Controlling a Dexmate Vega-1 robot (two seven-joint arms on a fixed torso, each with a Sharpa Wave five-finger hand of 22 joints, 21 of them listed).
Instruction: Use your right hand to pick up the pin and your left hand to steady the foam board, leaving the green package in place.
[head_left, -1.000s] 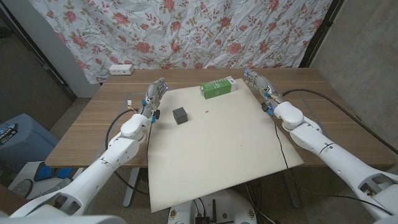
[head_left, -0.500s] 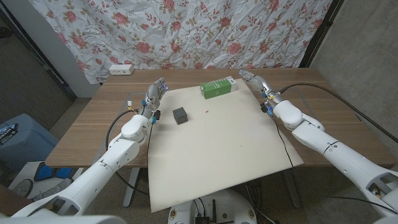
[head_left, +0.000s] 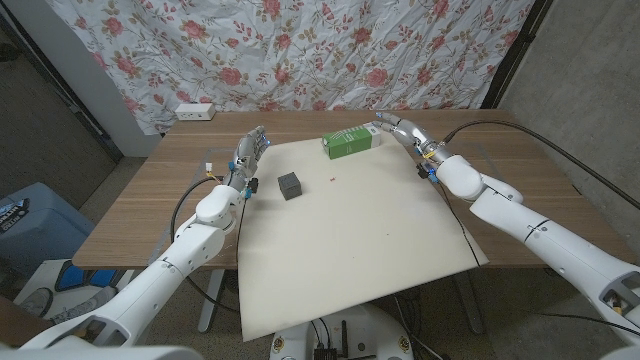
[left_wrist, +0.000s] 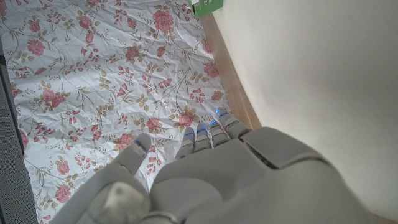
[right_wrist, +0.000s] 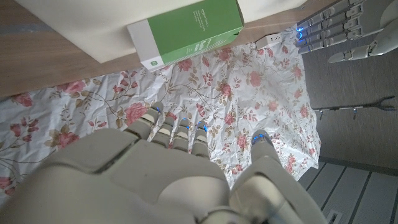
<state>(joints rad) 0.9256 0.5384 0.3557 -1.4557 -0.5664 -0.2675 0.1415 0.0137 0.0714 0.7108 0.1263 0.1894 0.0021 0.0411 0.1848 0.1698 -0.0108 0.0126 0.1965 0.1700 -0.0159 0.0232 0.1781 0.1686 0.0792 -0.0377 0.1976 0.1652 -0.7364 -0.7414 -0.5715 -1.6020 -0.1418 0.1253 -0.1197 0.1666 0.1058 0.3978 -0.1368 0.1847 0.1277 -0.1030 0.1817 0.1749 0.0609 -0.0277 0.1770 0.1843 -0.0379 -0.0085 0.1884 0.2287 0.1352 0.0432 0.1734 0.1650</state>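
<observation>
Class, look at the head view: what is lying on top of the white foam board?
On the foam board sit the green package at its far edge, a small dark cube and a tiny red pin. The wooden table beneath shows around it; the covered part cannot be seen.

The green package (right_wrist: 189, 32) at the far edge of the foam board (head_left: 350, 230) carries small white print on its green face and a small mark on its white end, seen from the right wrist, but the letters are too small to read. In the head view the package (head_left: 350, 142) shows no legible wording either. No other text, number or sign can be read.
</observation>
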